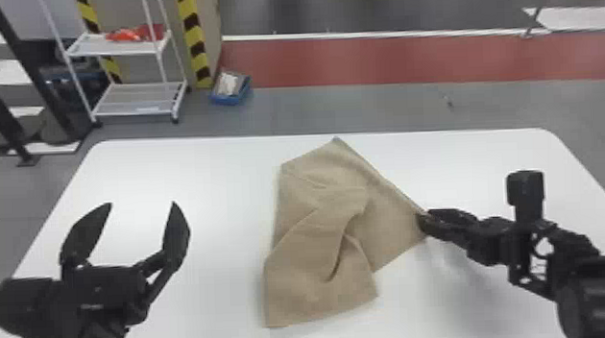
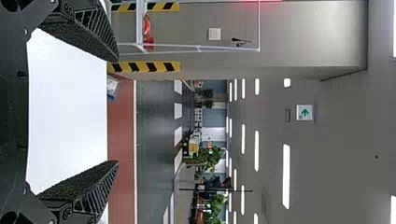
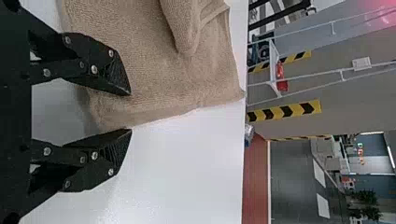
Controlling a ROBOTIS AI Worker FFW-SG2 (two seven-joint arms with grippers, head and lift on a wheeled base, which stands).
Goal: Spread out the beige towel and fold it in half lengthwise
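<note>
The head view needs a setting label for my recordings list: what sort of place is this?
Probably an industrial hall or robotics workshop: black-and-yellow striped edging runs down a wall corner, a white metal shelf rack stands beyond the table, and a wide red strip crosses the grey floor.

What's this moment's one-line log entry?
Rumpled beige cloth towel: on white table | right black claw: closing, at towel's edge | left black claw: open, clear of towel

Wht tbl [image 1: 196, 184] w/ rounded corners, beige towel [image 1: 310, 286] on it, rumpled
</note>
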